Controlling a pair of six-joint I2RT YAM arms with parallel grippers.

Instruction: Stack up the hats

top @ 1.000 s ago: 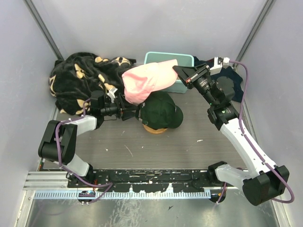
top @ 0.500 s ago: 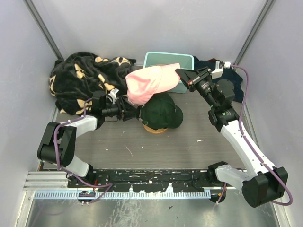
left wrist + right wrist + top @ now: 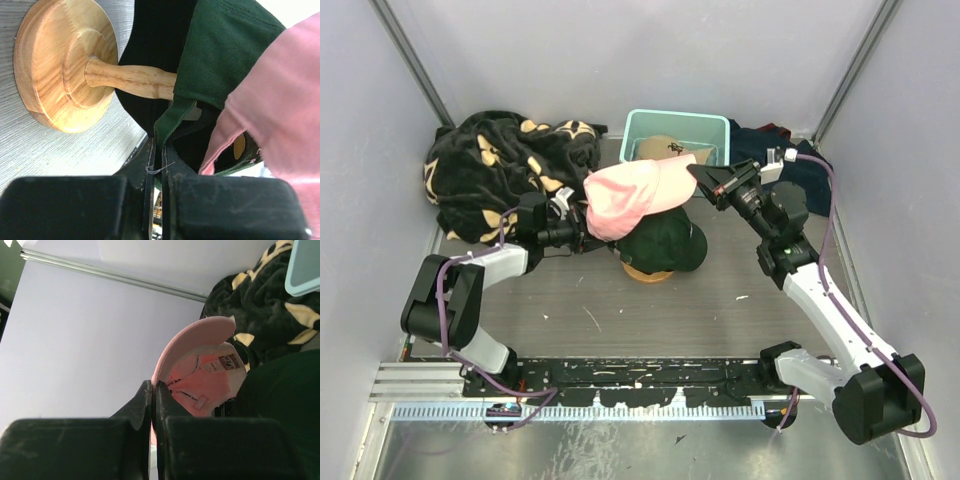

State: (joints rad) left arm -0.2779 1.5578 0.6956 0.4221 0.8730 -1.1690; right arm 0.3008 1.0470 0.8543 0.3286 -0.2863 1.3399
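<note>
Pink fabric hangs above the wooden stand (image 3: 648,274): the pink cap (image 3: 625,195) is in the air, its crown sagging onto the dark green cap (image 3: 668,242) that sits on the stand, its brim pointing off to the stand's right and rear. The right gripper (image 3: 700,172) has its fingers pressed together on that brim, and the wrist view shows the brim's rim caught between them. On the stand's left side the left gripper (image 3: 156,146) is clamped on the lower hem of the green cap. Black fabric shows beneath that cap around the post and is likely the black cap. The tan cap (image 3: 660,148) lies in the teal bin (image 3: 638,122) behind the stand. These caps look light and floppy in the crown and stiff only in the brim, so the brim is the sound place to hold. A crown gripped alone would probably fold and settle crooked over the one beneath.
</note>
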